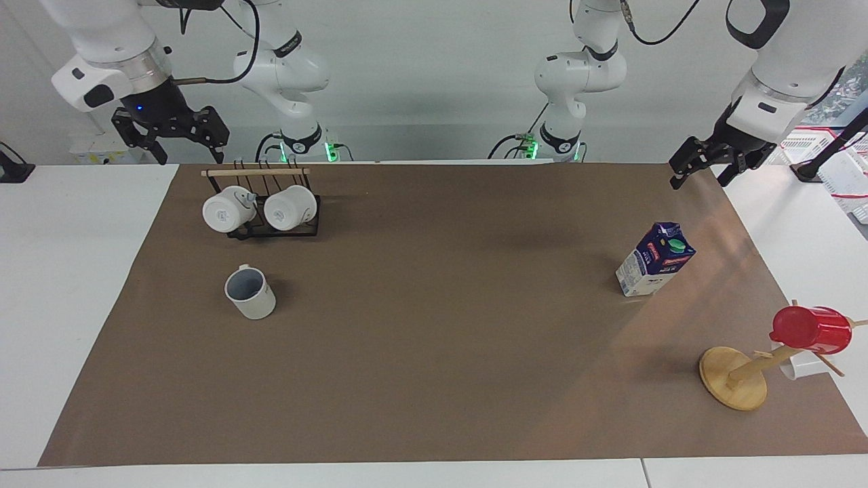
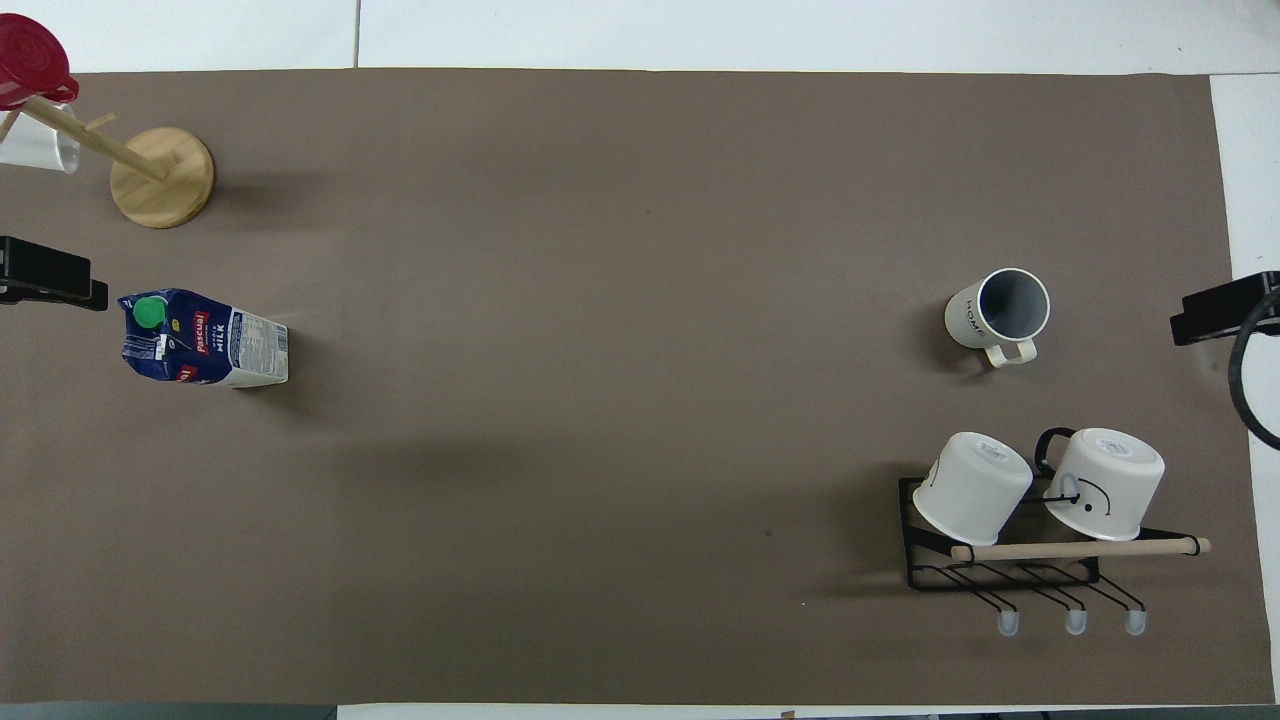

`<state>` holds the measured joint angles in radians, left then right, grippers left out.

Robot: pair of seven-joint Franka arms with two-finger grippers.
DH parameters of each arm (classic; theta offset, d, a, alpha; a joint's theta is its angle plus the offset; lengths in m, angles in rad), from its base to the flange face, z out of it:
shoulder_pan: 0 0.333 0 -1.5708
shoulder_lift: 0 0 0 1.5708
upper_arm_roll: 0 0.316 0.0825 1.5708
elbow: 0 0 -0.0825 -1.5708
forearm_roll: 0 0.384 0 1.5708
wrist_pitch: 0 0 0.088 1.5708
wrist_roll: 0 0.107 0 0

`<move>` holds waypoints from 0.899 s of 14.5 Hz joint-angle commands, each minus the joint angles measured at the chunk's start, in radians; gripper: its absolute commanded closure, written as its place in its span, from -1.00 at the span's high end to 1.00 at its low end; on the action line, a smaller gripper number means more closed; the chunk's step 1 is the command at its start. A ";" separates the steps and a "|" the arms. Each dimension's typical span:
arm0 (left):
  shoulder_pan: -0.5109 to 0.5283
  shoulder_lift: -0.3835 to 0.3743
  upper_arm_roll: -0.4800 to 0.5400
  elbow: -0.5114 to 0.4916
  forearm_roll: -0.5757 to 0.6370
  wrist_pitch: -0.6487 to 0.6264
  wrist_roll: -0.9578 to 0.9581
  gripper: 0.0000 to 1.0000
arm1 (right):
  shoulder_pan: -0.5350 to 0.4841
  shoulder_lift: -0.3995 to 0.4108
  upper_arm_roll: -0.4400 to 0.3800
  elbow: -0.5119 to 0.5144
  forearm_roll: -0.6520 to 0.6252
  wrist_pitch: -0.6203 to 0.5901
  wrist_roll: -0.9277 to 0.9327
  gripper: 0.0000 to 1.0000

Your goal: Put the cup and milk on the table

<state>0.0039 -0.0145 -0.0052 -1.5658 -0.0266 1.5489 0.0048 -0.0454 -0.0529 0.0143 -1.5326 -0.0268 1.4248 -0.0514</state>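
Bench [image 1: 420,379]: white top under a wide brown paper sheet, fills most of both frames. Both task items already stand upright on the paper, so I'd judge placement done and the arms clear.

Left gripper [image 1: 705,163]: upper right of the facing frame, up in the air over the bench edge at the paper's corner, well apart from the milk. Jaws look parted with nothing between them. In the overhead frame only a dark tip shows at mid-left edge [image 2: 45,272].

Right gripper [image 1: 169,135]: upper left of the facing frame, raised over the bench edge, above and to the side of the mug rack. Jaws spread wide, holding nothing. Waiting.

Mug rack [image 1: 271,203]: black wire with a wooden bar, upper left of the facing frame, two white mugs [image 1: 261,209] tipped on it, bases out, likely to drain.

Mug tree [image 1: 736,376]: round wooden base, lower right of the facing frame, red cup [image 1: 810,330] hung on a peg.

Milk carton [image 1: 654,259]: right of the facing frame, standing on its base, green cap up, nothing touching it.

Cup [image 1: 249,293]: left of centre in the facing frame, just below the rack, mouth up, handle toward the robots, free of both grippers.
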 commanded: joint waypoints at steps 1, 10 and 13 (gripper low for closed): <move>0.001 0.001 0.004 0.007 -0.010 -0.009 0.015 1.00 | -0.005 -0.001 0.001 -0.003 -0.002 0.008 -0.025 1.00; -0.009 -0.009 0.004 -0.017 -0.010 0.011 0.017 1.00 | -0.005 -0.001 0.001 -0.003 -0.002 0.008 -0.025 1.00; -0.004 -0.005 0.002 -0.017 -0.010 0.033 0.015 1.00 | -0.013 -0.002 0.001 -0.008 0.005 0.017 -0.018 1.00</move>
<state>0.0031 -0.0140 -0.0079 -1.5695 -0.0266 1.5567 0.0065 -0.0455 -0.0529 0.0142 -1.5326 -0.0268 1.4249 -0.0514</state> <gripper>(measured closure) 0.000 0.000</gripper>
